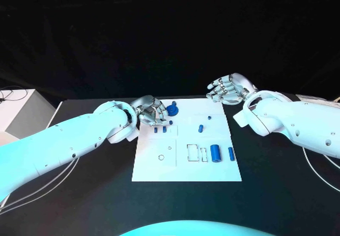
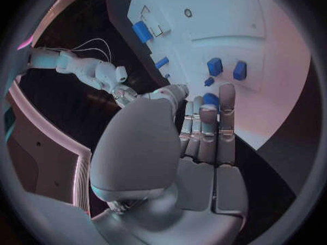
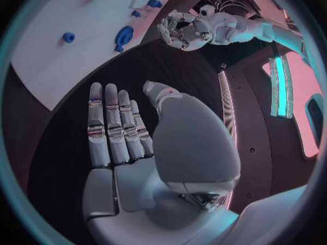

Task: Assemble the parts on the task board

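The white rectangular task board [image 1: 185, 162] lies flat at the middle of the black table [image 1: 276, 191], its long axis running away from the robot.

Left hand [image 1: 152, 113]: it hovers over the board's far left corner, fingers extended side by side and apart from the thumb, holding nothing. In the left wrist view the fingertips [image 2: 226, 92] stand just above the board, with a rounded blue part [image 2: 211, 99] partly hidden behind them. In the head view this reads as the blue ring-shaped part [image 1: 172, 109], just beside the left hand on the side toward the board's middle.

Right hand [image 1: 227, 88]: it hangs off the board, just beyond its far right corner, fingers straight and loosely spread, empty.

Judgement: the left hand is the nearer to the ring-shaped part; the right hand is well apart from it.

Count of blue parts on the board, head view: 1 ring-shaped part; 2 small blocks [image 1: 160, 130] just nearer the robot than the ring; 3 tiny pegs [image 1: 210, 118]; 1 short cylinder [image 1: 200, 129]; 1 thin bar [image 1: 204, 154]; 1 large cylinder [image 1: 231, 153]. Total seen: 9. Small ones may be hidden under the left hand.
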